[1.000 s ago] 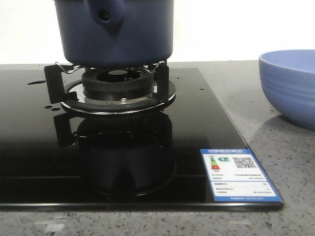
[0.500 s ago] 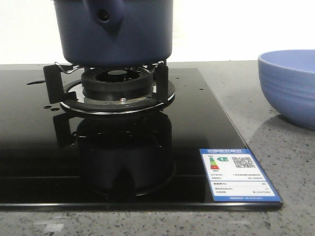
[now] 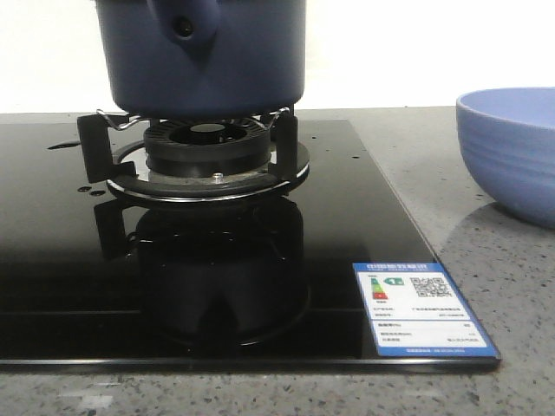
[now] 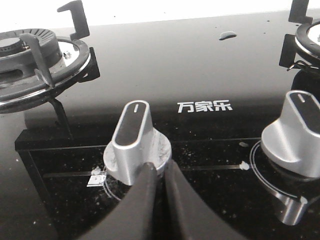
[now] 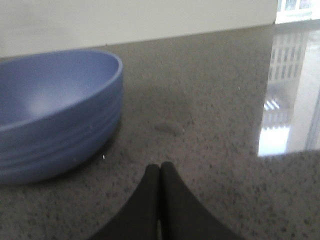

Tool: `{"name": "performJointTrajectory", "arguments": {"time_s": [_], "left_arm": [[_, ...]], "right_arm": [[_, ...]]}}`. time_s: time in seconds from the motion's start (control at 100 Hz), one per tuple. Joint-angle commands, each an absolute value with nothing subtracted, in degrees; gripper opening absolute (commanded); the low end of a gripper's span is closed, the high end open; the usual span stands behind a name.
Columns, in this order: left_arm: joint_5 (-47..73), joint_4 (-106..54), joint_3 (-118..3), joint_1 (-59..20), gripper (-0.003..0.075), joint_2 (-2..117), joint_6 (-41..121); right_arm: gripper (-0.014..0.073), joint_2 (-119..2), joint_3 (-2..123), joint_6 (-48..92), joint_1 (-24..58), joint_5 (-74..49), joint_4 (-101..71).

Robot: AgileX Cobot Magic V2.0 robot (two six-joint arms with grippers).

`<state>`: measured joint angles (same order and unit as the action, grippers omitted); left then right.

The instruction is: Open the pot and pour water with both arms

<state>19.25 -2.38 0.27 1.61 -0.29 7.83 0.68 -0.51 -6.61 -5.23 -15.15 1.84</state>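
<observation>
The dark navy pot stands on the burner grate of the black glass stove in the front view, its lug with a round hole facing me; its top and lid are cut off by the frame. Neither gripper shows in the front view. My left gripper is shut and empty, low over the stove's front strip just in front of a silver knob. My right gripper is shut and empty over the grey counter, beside the periwinkle bowl.
The periwinkle bowl stands on the speckled counter right of the stove. A second silver knob and another burner show in the left wrist view. An energy label sticks to the stove's front right corner.
</observation>
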Motion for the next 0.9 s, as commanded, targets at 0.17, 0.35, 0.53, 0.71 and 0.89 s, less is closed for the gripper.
{"name": "performJointTrajectory", "arguments": {"time_s": [0.17, 0.35, 0.53, 0.71, 0.89], "left_arm": [[16.8, -3.2, 1.8, 1.6, -0.002, -1.7, 7.3], [16.8, -3.2, 1.8, 1.6, -0.002, -1.7, 7.3], [16.8, -3.2, 1.8, 1.6, -0.002, -1.7, 7.3], [16.8, -3.2, 1.8, 1.6, -0.002, -1.7, 7.3], [16.8, -3.2, 1.8, 1.6, -0.002, -1.7, 7.3]], "right_arm": [[-0.0063, 1.5, -1.9, -6.7, -5.6, -17.8, 2.6], [-0.0063, 1.5, -1.9, -6.7, -5.6, -17.6, 2.6], [-0.0063, 1.5, -1.9, -6.7, -5.6, -17.6, 2.6], [-0.0063, 1.5, -1.9, -6.7, -5.6, -17.6, 2.6], [-0.0063, 1.5, -1.9, -6.7, -5.6, -17.6, 2.6]]}}
